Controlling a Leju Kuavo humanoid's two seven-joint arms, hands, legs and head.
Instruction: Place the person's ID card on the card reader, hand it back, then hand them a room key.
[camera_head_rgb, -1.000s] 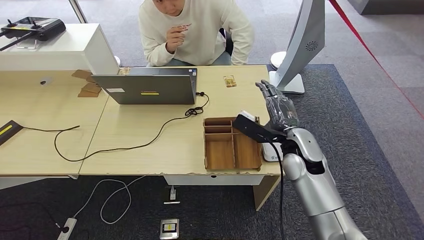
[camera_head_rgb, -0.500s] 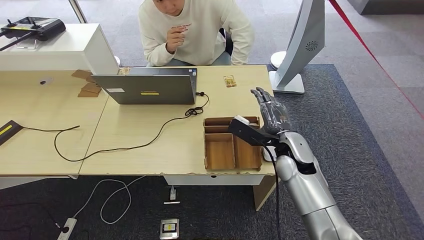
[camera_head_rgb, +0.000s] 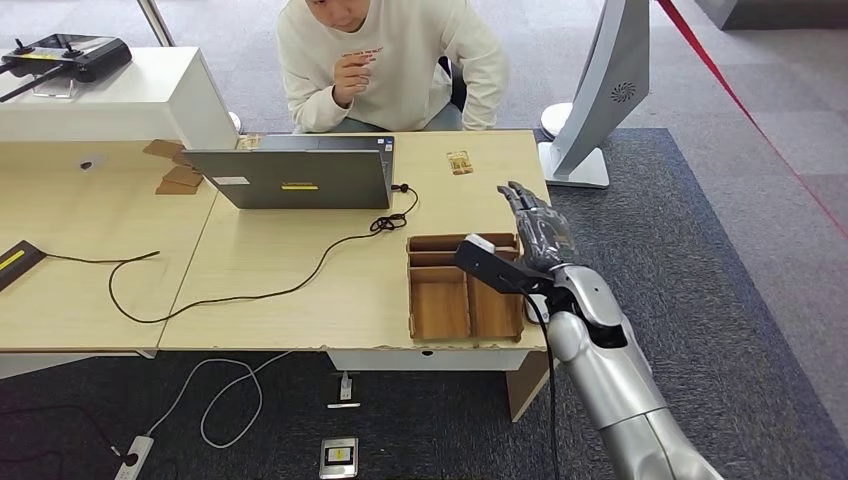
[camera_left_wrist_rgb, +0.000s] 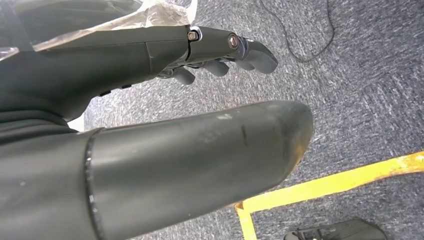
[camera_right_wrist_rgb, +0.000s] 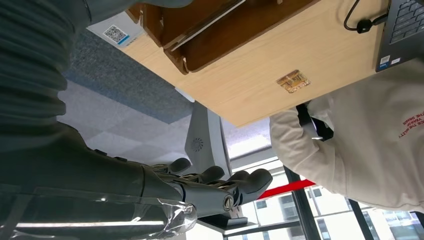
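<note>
Sitting on the bench: the ID card (camera_head_rgb: 460, 162), a small tan card lying flat near the far edge, right of the laptop (camera_head_rgb: 292, 176) and just in front of the person (camera_head_rgb: 385, 62).
Right wrist view of the card: the same card (camera_right_wrist_rgb: 293, 81) on bare wood, untouched, with the person's pale sleeve just beyond the bench edge.
Right hand: the right hand (camera_head_rgb: 535, 222) hovers over the right end of the bench (camera_head_rgb: 300, 290), fingers stretched out and apart, holding nothing, well short of the card.
Left hand: the left hand (camera_left_wrist_rgb: 220, 50) hangs low over grey carpet, fingers loosely extended, nothing in it.
Progress: by the look of it the task is at its opening step; the card is not yet picked up, and the reader step, the hand-back and the room key all appear still to come.
Card reader: cannot be told for sure; a white device with a QR label (camera_head_rgb: 541, 308) sits by the tray, half hidden by the arm.
Tray: a wooden divided tray (camera_head_rgb: 465, 290) near the bench's front right corner; its open compartments look bare, the narrow back slots too shadowed to judge.
Room key: none made out.
</note>
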